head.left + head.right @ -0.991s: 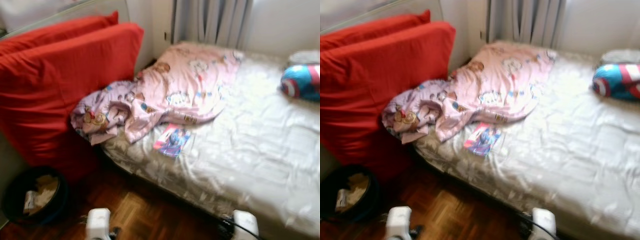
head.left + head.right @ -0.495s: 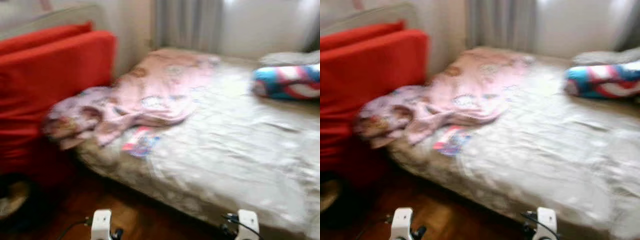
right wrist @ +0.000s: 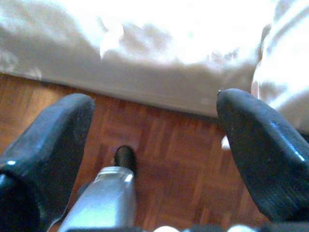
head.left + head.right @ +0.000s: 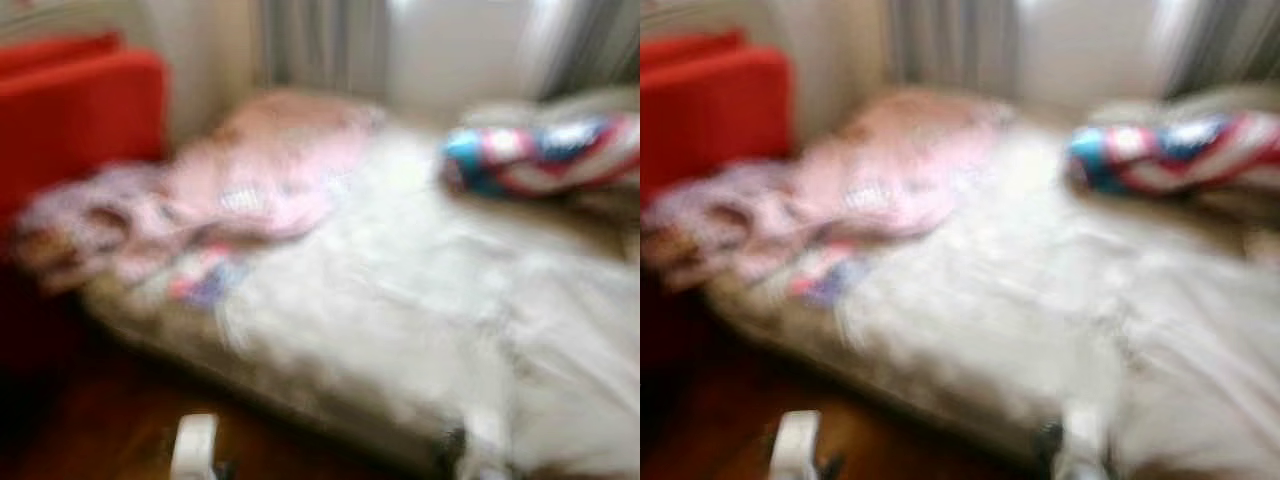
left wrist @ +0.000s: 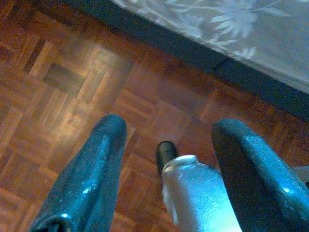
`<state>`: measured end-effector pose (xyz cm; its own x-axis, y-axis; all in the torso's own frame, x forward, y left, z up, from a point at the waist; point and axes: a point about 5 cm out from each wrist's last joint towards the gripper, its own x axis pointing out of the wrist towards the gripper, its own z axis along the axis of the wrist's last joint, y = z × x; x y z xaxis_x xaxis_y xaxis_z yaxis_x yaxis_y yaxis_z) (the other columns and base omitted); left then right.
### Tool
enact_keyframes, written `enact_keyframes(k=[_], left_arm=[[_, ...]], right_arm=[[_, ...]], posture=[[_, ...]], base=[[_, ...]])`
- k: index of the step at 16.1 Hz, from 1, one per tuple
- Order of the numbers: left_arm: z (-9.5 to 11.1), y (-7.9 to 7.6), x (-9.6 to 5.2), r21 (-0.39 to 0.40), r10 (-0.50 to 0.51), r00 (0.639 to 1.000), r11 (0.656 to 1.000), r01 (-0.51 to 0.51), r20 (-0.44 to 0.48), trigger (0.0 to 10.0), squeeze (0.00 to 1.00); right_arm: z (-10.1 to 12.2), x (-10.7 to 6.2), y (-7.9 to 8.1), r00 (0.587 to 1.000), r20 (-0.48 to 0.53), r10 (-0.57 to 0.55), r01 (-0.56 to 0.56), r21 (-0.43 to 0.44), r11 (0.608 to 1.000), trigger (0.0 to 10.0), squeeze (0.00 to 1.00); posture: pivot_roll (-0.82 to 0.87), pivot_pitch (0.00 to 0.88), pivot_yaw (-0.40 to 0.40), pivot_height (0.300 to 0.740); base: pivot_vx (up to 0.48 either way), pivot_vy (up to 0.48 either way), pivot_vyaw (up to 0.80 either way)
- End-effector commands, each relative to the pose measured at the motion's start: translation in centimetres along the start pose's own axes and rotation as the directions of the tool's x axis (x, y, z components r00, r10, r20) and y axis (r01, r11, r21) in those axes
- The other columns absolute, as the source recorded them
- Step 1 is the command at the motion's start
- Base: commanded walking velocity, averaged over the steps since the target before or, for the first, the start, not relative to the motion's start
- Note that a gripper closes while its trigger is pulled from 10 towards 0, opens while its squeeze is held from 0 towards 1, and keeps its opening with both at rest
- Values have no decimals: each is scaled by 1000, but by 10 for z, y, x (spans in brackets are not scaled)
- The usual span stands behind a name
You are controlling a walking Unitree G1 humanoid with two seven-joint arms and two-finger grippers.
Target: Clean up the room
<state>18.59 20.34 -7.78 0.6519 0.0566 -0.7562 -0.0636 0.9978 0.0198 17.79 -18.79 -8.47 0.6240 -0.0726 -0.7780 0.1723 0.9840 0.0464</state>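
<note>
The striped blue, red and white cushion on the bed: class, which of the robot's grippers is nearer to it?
Right. The right gripper hangs open over the floor at the bed's edge, on the striped cushion's side. The left gripper, also open above the floor, hangs farther off.

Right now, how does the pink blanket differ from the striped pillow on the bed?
The pink blanket lies crumpled and spread at the bed's left end, spilling over its edge near the red cushion; the striped pillow is a compact roll at the far right. The blanket is pale pink; the pillow is blue, red and white. Both rest on the bed.
</note>
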Motion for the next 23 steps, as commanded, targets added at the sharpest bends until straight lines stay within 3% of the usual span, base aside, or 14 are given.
enact_keyframes(k=[1, 9, 23], left_arm=[[3, -5, 1, -1, -12, 1000, 1000, 12, 5, 10000, 0], [1, -5, 1, -5, -12, 1000, 1000, 12, -2, 10000, 0], [2, -4, 1, -9, -4, 1000, 1000, 4, -6, 10000, 0]], right_arm=[[-2, -1, -9, 1000, -13, -22, 22, -3, 1000, 10000, 0], [0, -1, -9, 1000, -11, -22, 21, -16, 1000, 10000, 0], [1, 0, -7, 1000, -2, -17, 17, -16, 1000, 10000, 0]], posture=[[-19, 16, 0, 740], [-17, 12, -6, 740], [-14, 24, -6, 740]], base=[[0, -345, -769], [0, -346, -755], [0, -336, 0]])
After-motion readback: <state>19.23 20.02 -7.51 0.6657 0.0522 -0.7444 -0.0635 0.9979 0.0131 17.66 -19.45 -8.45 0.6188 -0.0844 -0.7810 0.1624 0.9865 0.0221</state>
